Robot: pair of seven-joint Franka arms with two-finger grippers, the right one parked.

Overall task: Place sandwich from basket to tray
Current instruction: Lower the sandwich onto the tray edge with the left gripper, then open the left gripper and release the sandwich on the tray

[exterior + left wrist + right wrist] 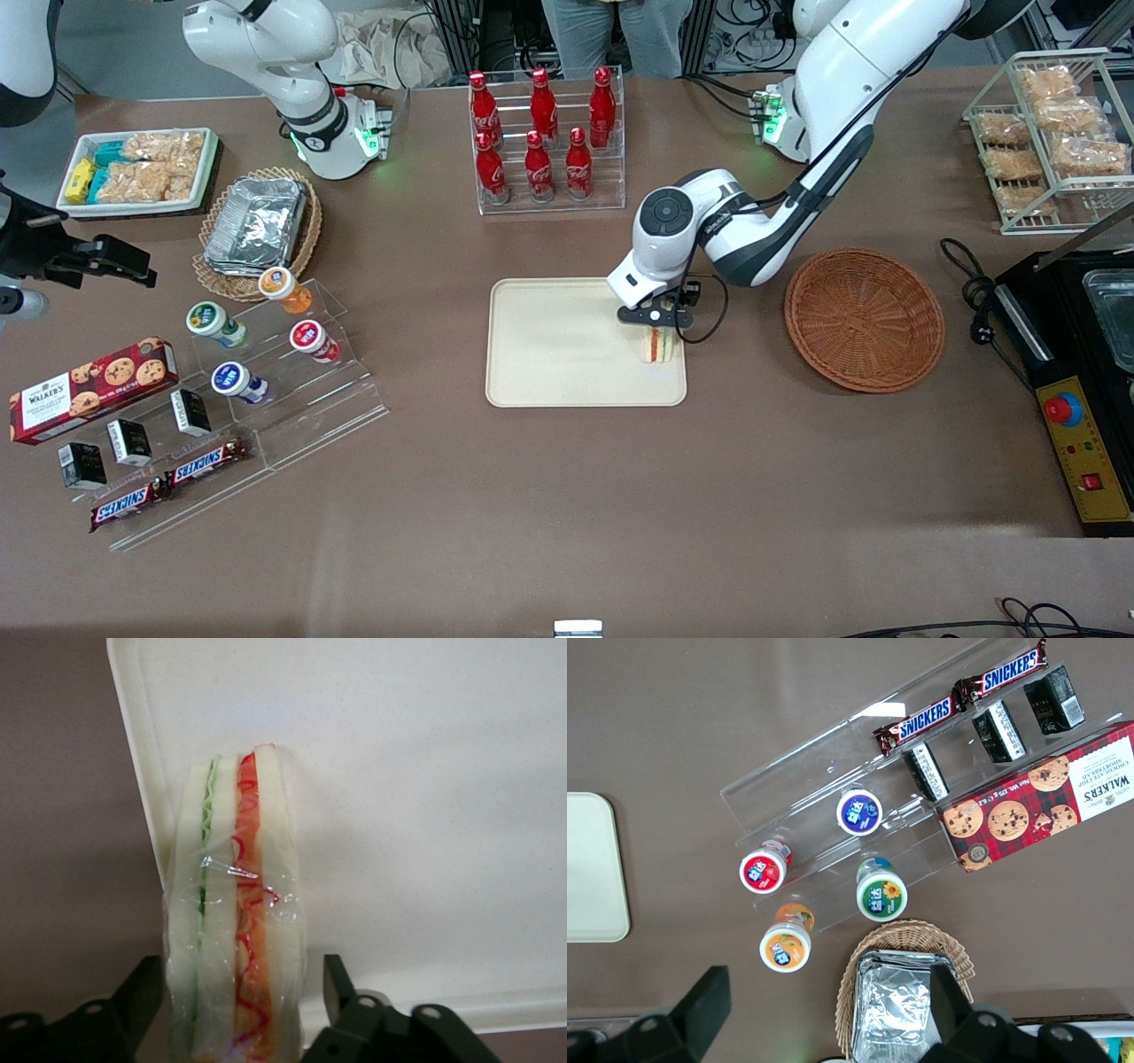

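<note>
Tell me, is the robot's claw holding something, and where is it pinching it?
Nothing: the gripper is open, a finger either side of the sandwich on the tray.

Even, bright overhead light fills the front view, and the brown table shows a pale sheen along its edge nearest the camera. Shadows stay short and soft. The left arm's pincer, low over the tray, throws only a faint shadow there. In the left wrist view the sandwich looks soft-focused, its wrap catching small glints, and the tray appears nearly washed out.
</note>
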